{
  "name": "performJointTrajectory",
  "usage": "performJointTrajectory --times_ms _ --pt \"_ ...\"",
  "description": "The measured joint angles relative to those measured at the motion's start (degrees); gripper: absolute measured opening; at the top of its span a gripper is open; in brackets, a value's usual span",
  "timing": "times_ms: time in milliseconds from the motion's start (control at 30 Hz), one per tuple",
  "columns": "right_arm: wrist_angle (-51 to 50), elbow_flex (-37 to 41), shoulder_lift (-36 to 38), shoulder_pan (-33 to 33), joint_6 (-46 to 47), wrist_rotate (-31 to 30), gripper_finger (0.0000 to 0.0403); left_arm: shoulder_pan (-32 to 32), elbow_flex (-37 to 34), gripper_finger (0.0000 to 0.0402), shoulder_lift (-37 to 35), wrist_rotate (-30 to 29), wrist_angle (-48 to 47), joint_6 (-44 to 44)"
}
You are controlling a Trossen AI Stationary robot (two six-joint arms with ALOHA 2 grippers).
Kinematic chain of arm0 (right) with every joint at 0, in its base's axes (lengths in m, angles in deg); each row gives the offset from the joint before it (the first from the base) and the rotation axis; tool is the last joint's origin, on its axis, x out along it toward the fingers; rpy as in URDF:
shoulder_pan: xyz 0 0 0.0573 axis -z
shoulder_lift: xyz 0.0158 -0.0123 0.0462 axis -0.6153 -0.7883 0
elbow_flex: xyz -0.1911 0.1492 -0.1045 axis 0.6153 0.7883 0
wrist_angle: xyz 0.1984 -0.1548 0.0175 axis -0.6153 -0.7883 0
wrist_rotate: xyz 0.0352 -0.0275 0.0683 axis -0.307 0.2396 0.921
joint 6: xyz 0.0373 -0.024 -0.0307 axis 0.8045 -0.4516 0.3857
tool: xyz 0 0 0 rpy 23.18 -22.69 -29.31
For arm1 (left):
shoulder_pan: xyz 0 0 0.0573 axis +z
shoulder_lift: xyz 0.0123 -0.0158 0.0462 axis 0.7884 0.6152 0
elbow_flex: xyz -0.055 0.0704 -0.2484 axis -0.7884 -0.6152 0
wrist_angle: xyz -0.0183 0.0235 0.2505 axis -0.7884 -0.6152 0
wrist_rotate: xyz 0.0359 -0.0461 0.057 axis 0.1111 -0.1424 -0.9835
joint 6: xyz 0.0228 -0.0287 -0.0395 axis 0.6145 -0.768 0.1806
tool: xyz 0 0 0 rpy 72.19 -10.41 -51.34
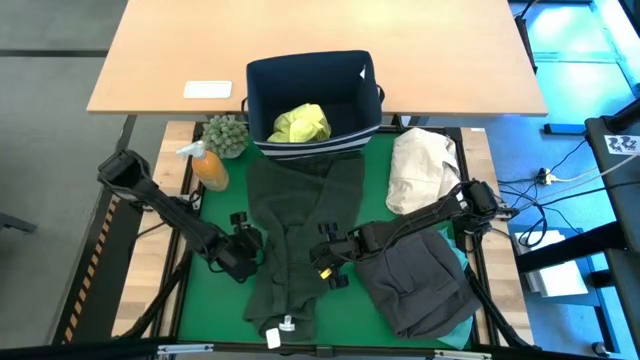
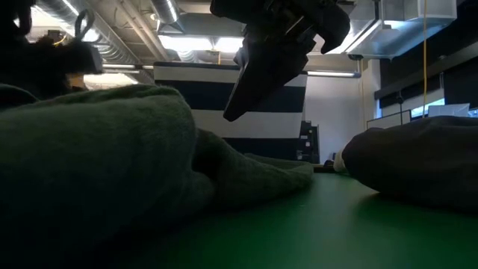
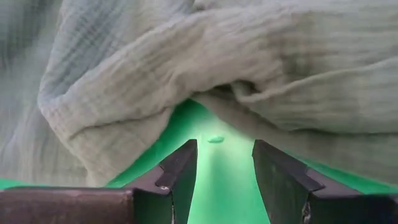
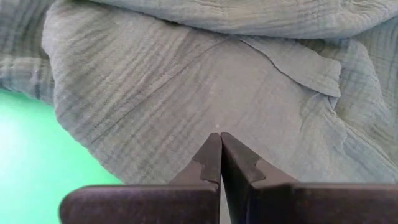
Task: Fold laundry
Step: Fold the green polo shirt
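A dark olive garment (image 1: 300, 220) lies spread down the middle of the green mat, its far end against the navy bin (image 1: 262, 100), which holds a yellow-green shirt (image 1: 300, 123). A charcoal garment (image 1: 415, 280) lies at the near right on a turquoise one (image 1: 458, 335). My left gripper (image 1: 245, 255) stands open at the olive garment's left edge (image 3: 124, 118), with only mat between its fingers (image 3: 224, 149). My right gripper (image 1: 330, 262) hangs shut above the garment's right part (image 4: 186, 81), clear of the cloth in the low view (image 2: 228, 116).
A cream cloth bundle (image 1: 422, 170) lies at the far right of the mat. An orange bottle (image 1: 208, 168) and a small plant (image 1: 226, 133) stand at the far left. A wooden table (image 1: 320, 40) lies beyond the bin. Bare mat (image 1: 215, 310) shows at the near left.
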Motion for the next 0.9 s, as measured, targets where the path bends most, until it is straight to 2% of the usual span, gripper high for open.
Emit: performJointTrajectory --times_ms 233,467,733,900 --pt "0.0 0.0 0.0 0.0 0.0 0.0 0.0005 3.1 0.0 0.0151 5.6 1.7 7.8 3.7" --pt "0.0 0.0 0.0 0.0 0.4 0.0 0.0005 4.4 0.0 0.0151 5.5 2.2 15.2 8.0" --pt "-0.1 0.0 0.0 0.0 0.7 0.0 0.0005 4.4 0.3 0.0151 5.5 2.4 15.0 9.5" --pt "-0.1 0.0 0.0 0.0 0.7 0.0 0.0005 4.4 3.9 0.0151 5.5 2.3 11.7 12.1"
